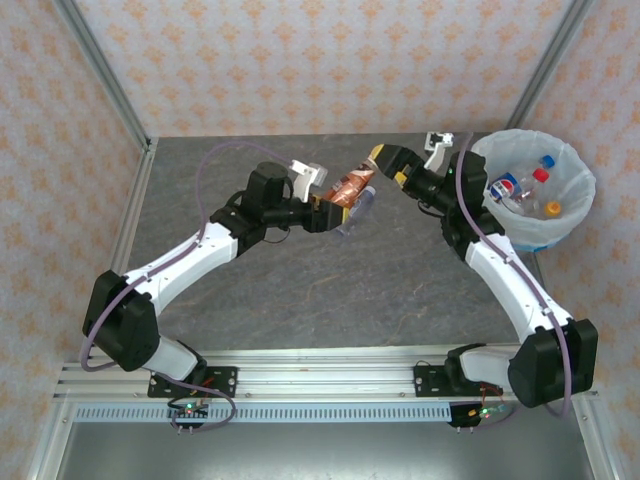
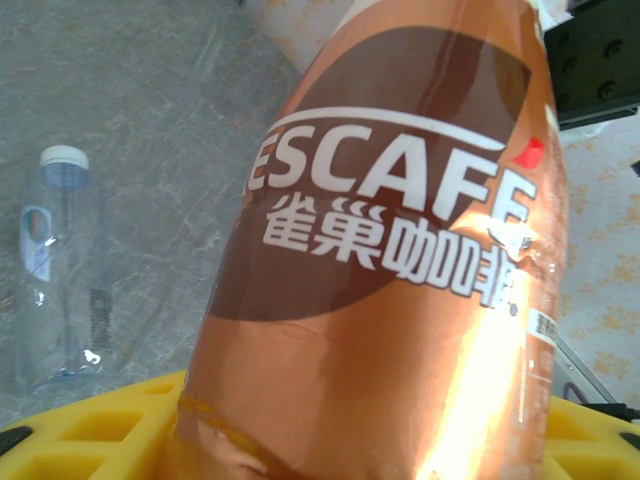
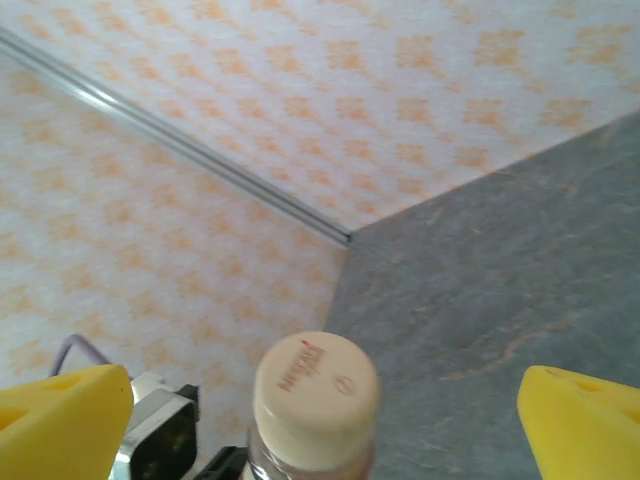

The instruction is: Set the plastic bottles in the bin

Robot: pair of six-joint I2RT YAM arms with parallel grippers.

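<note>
left gripper (image 1: 333,205): clamped on the copper-brown labelled plastic coffee bottle (image 1: 352,190), held above the grey table (image 1: 300,290).
right gripper (image 1: 388,166): fingers wide apart, the bottle's tan cap (image 3: 315,385) between them.
handover: close squarely below the cap before the left lets go.
bin: round white-bagged wastebasket (image 1: 585,185) at far right, bottles inside.
waiting: clear white-capped bottle (image 2: 60,270) on the table.

Orange-labelled bottle (image 1: 348,188) tilted above the table; several bottles (image 1: 522,190) lie inside the bin (image 1: 586,196).
</note>
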